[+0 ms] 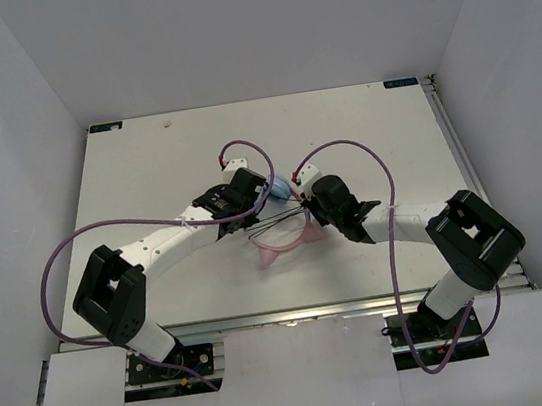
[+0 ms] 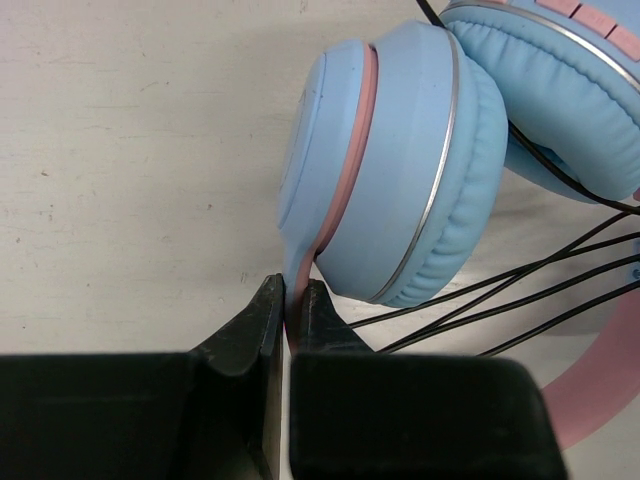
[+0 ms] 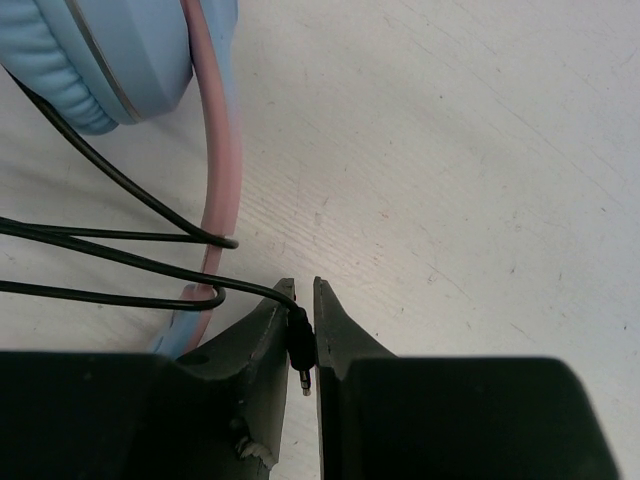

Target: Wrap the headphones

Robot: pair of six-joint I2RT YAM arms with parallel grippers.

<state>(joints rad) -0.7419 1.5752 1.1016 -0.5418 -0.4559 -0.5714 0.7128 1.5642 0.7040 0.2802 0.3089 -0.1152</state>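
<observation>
- Headphones [image 1: 281, 247] lie mid-table, right between the two arms, with the blue cups on the far side and the pink band curling toward the near edge of the table [image 1: 145, 170].
- Left pincer [image 2: 290, 297] is clamped tight on the thin pink strip where the headband [image 2: 600, 397] meets the ear cup [image 2: 390, 160], with no gap to speak of between the jaws. That reads as an anchor: pin the frame so it can't slide while the wire is drawn round it.
- Right pincer [image 3: 303, 300] is closed on the plug [image 3: 301, 345] at the very end of the black cord [image 3: 100, 238], the metal tip poking out behind the jaws. Holding the free end makes sense, since it gives control of the whole loose run.
- Several black strands cross the band, and in the left wrist view they fan out from under the cup. I'd judge the wrap part-way along, with the loops slack rather than snug.
- The second ear cup [image 2: 560, 90] is cut off at the top corner of the left wrist view, and the band runs out of frame too.
- From overhead, the wrists and the purple cables [image 1: 57, 258] crowd the headphones. I can't make out how many turns sit on the band or where the cord joins a cup.
</observation>
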